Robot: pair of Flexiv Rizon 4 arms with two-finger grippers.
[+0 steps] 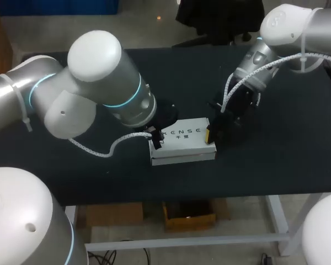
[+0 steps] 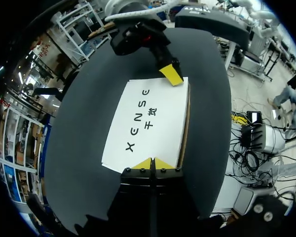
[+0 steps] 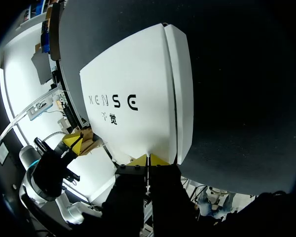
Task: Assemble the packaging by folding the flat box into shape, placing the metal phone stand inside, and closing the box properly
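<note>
The left arm (image 1: pixel 99 77) fills the foreground of the head view, its bulky white joints crossing from the left side toward the middle of the black table (image 1: pixel 287 154). Its left gripper (image 1: pixel 156 138) sits at the left short end of the white box (image 1: pixel 182 144). In the left wrist view the two yellow fingertips (image 2: pixel 144 164) are pressed together with no gap between them, resting at the box's near short edge and pinching nothing that can be made out.

The right gripper (image 1: pixel 211 134) comes in from the opposite side and stands at the right short end. Its own wrist view shows its tips closed against each other as well, touching the box's edge.

The box lies flat near the middle of the table, printed face up, already folded into shape with its top panel down. Its long axis runs straight from one gripper to the other, so each arm has one end and neither is nearer than the other. A seam (image 3: pixel 173 98) runs along one long side, where the top panel meets a narrow strip. That side faces neither gripper.

The phone stand is not visible, and whether it is inside cannot be told. The work looks late: what likely remains is seating that long-side closure, which would call for a push across the short axis while the other end is steadied
</note>
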